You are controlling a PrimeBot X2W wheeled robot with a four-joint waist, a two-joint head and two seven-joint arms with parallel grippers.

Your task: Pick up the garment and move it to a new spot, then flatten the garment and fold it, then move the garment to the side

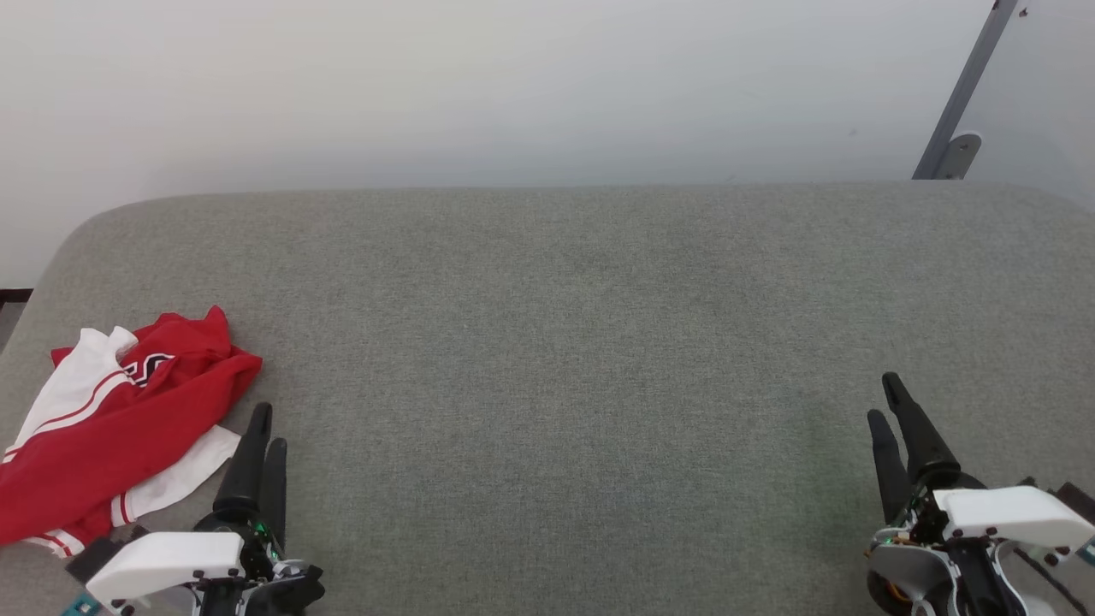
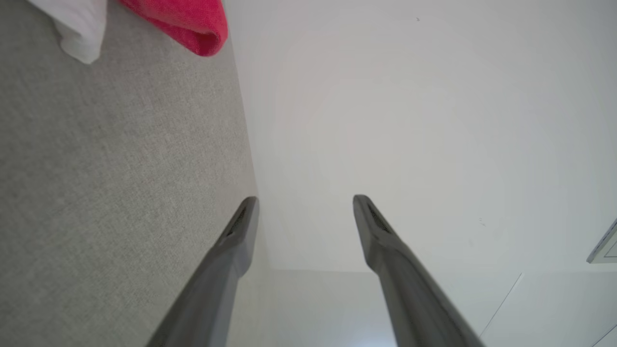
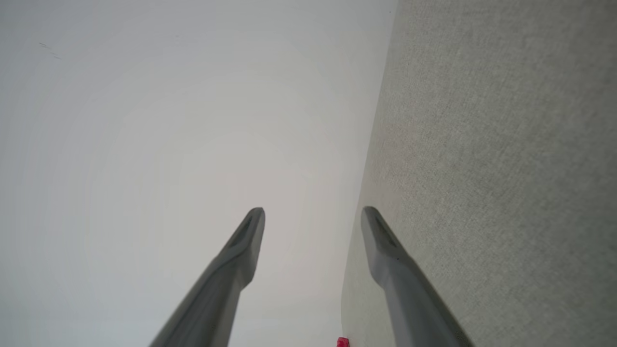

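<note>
Crumpled red-and-white soft T-shirt [image 1: 111,428] heaped near left on grey fabric table [image 1: 556,342] | my left hand [image 1: 269,428] spread wide beside it, likely for pickup | my right hand [image 1: 882,399] spread wide, empty, near right

The right pincer [image 3: 312,213] points along the line where the grey, cloth-covered table [image 3: 482,144] meets the pale wall [image 3: 144,120]. Its two dark fingers [image 3: 241,255] stand wide apart, with nothing between them. One finger shows against the wall, the other against the table's weave, close to its edge. Right at the bottom, at the table's edge, peeks a tiny scrap of the red garment [image 3: 342,342], too small to make out further.
</note>
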